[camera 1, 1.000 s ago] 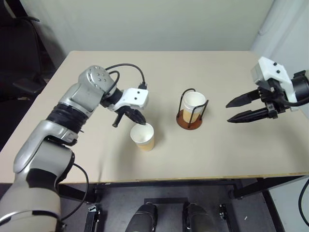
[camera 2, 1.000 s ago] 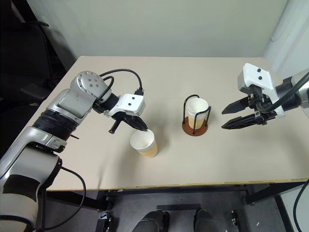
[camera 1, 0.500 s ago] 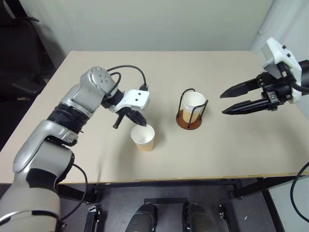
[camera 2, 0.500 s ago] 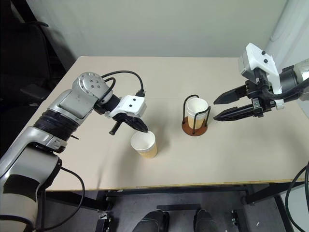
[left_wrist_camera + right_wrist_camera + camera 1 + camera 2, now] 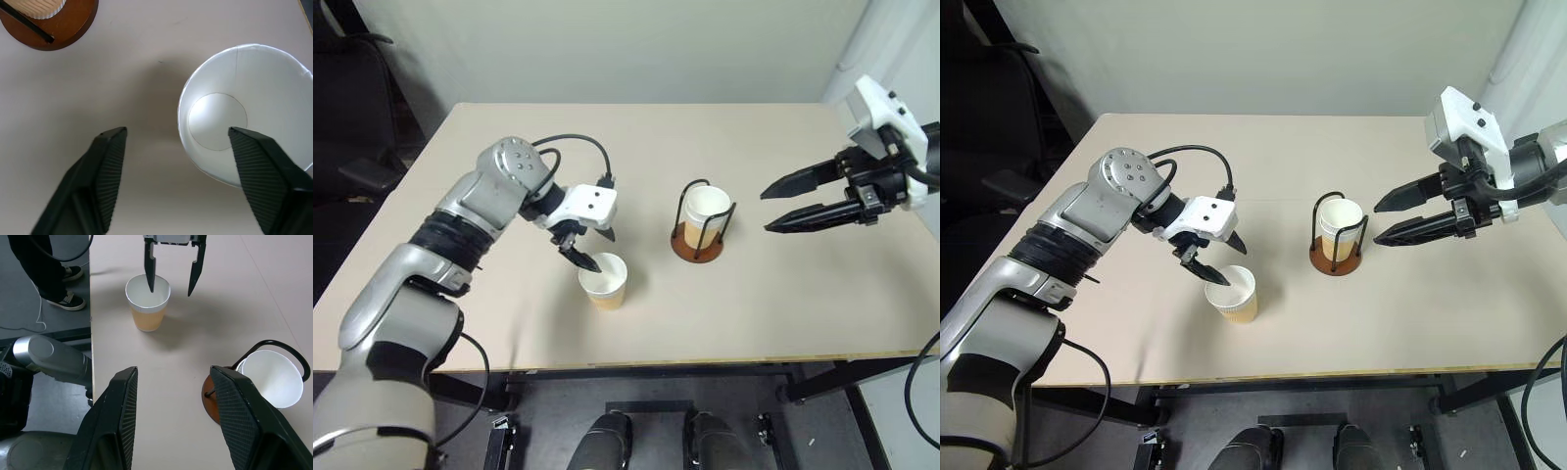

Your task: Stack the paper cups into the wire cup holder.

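Left end effector opened above the cup.

Beige table with cup and holder

A loose paper cup stands upright on it; near it the wire cup holder rests on its brown base, another cup inside.

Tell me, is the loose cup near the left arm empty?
Empty: the left wrist view shows the paper cup's bare white bottom.

We are holding our left gripper spread above a loose paper cup standing upright on the table. Our right gripper, fingers parted, is hovering beside the wire cup holder containing cups.
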Controlling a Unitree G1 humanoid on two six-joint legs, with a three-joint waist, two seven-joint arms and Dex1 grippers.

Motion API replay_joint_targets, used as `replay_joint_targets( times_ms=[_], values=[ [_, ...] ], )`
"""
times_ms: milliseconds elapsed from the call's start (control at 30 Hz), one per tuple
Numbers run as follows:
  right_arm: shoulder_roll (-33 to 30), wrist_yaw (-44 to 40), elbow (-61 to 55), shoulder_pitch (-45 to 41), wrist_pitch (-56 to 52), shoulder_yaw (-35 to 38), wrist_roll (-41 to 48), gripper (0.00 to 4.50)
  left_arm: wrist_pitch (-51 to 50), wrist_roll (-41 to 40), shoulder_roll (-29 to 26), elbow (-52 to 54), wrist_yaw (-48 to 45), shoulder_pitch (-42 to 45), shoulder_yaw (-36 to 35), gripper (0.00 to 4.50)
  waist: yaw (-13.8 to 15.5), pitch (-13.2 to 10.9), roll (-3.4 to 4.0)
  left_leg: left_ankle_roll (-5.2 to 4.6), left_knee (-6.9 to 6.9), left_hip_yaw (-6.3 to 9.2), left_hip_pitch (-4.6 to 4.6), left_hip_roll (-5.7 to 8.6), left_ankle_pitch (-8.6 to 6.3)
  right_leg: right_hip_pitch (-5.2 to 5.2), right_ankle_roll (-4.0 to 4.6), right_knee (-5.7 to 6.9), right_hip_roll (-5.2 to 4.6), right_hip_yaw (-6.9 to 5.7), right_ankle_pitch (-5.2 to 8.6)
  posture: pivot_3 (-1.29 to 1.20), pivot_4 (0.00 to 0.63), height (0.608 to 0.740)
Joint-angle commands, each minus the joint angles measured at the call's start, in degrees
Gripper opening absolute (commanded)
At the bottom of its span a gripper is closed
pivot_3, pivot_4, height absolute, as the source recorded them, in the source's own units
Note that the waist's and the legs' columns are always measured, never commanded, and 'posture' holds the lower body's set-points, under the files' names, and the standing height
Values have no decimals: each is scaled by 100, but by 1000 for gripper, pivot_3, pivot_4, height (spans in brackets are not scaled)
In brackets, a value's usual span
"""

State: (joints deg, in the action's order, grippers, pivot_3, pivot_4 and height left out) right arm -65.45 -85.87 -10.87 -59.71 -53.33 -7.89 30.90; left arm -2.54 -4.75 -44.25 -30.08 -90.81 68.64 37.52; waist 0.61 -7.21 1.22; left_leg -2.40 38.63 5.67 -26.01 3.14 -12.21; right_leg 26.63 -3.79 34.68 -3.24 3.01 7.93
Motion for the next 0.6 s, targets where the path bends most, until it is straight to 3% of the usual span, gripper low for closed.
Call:
replay_joint_targets(
  times_ms=[33, 467, 600],
  values=[
    [-70, -31, -136, -143, -74, 348, 268, 2332, 87, -8, -70, 4, -169, 82, -13, 3533, 0, 0, 0, 0, 0, 0, 0, 0, 0, 0, 0, 0, 0, 0, 0, 0, 150, 740],
    [50, 226, -192, -234, -155, 551, 689, 2332, 97, -63, -110, 80, -169, 67, 232, 3533, 1, 0, 0, 0, 0, 0, -1, 0, 0, 0, 0, 0, 0, 0, 0, 0, 150, 740],
    [34, 272, -189, -199, -134, 540, 672, 2332, 74, -156, -137, 116, -169, 76, 347, 2630, 1, 0, 0, 0, 0, 0, 0, 0, 0, 0, 0, 0, 0, 0, 0, 0, 150, 740]
  ],
)
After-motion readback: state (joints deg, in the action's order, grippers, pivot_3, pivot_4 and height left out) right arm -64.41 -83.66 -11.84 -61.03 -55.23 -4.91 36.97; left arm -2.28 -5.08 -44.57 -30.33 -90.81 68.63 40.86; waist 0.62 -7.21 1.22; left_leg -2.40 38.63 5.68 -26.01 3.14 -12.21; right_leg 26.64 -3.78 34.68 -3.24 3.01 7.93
